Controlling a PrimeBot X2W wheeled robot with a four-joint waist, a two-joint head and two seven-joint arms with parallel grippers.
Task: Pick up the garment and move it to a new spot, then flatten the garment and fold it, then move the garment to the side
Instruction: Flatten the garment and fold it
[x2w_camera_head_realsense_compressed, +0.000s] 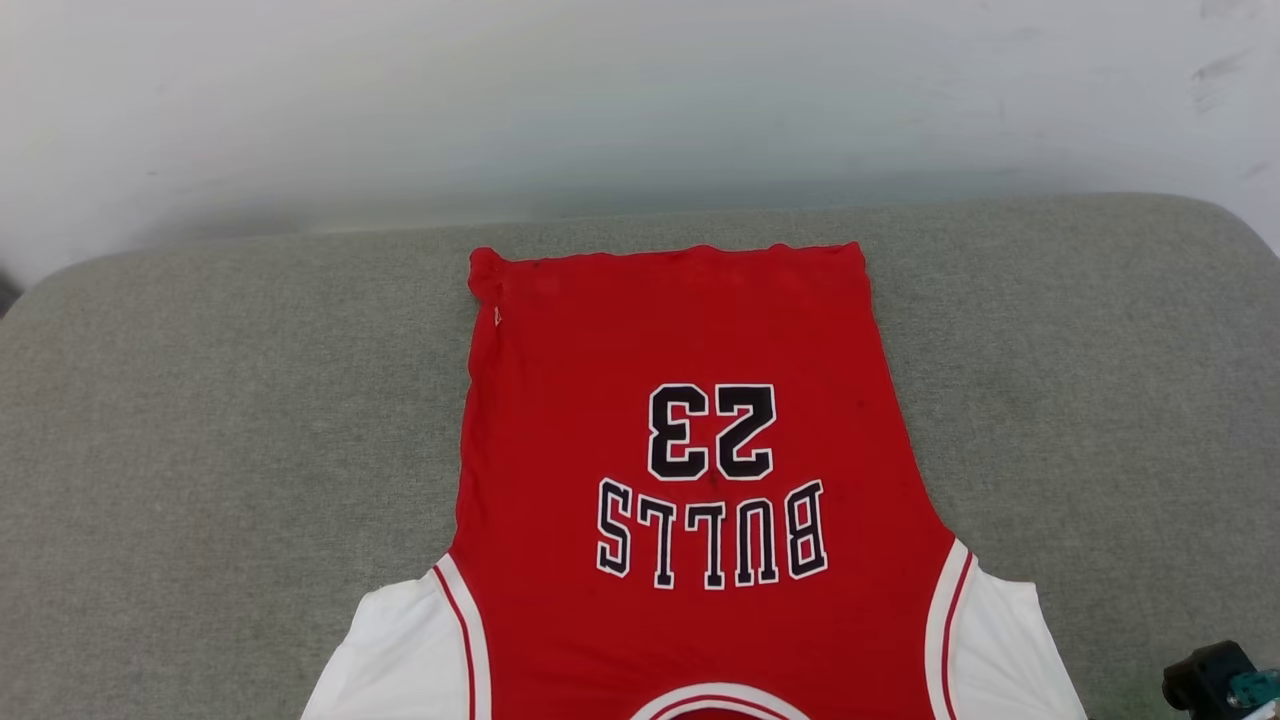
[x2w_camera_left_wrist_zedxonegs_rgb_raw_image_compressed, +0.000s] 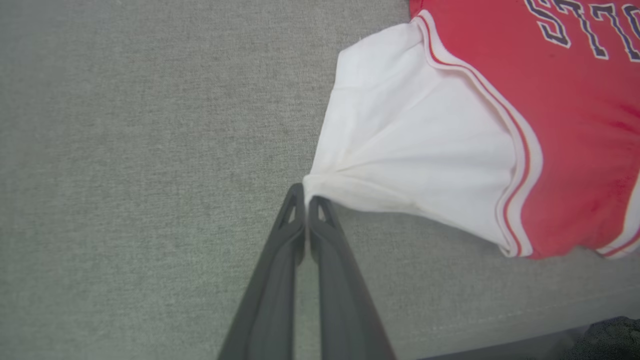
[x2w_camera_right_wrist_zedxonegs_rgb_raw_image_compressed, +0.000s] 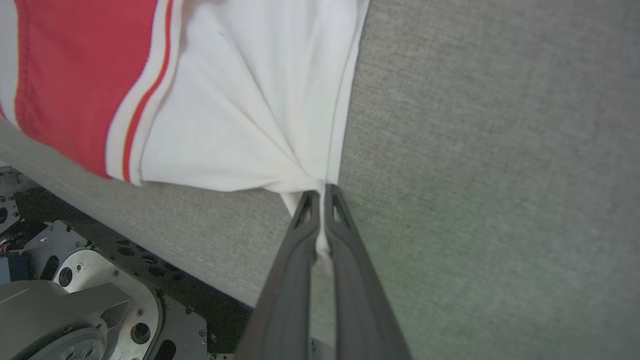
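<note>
The garment (x2w_camera_head_realsense_compressed: 690, 420) lies spread flat on the grey cushion, "BULLS 23" face up, hem at the far end and both white sleeves toward me. My left gripper (x2w_camera_left_wrist_zedxonegs_rgb_raw_image_compressed: 306, 196) is shut, its tips pinching the corner of the left white sleeve (x2w_camera_left_wrist_zedxonegs_rgb_raw_image_compressed: 410, 145), whose creases fan out from the tips. My right gripper (x2w_camera_right_wrist_zedxonegs_rgb_raw_image_compressed: 321, 192) is shut on the corner of the other white sleeve (x2w_camera_right_wrist_zedxonegs_rgb_raw_image_compressed: 250, 110), with a strip of white cloth showing between its fingers (x2w_camera_right_wrist_zedxonegs_rgb_raw_image_compressed: 350, 280). A dark and teal piece of my right arm (x2w_camera_head_realsense_compressed: 1215, 685) peeks in at the head view's lower right.
The grey cushion (x2w_camera_head_realsense_compressed: 200, 420) extends wide on both sides of the jersey, with rounded far corners against a white wall (x2w_camera_head_realsense_compressed: 640, 100). Its near edge (x2w_camera_right_wrist_zedxonegs_rgb_raw_image_compressed: 150, 235) drops to my metal base (x2w_camera_right_wrist_zedxonegs_rgb_raw_image_compressed: 75, 290) just below the right sleeve.
</note>
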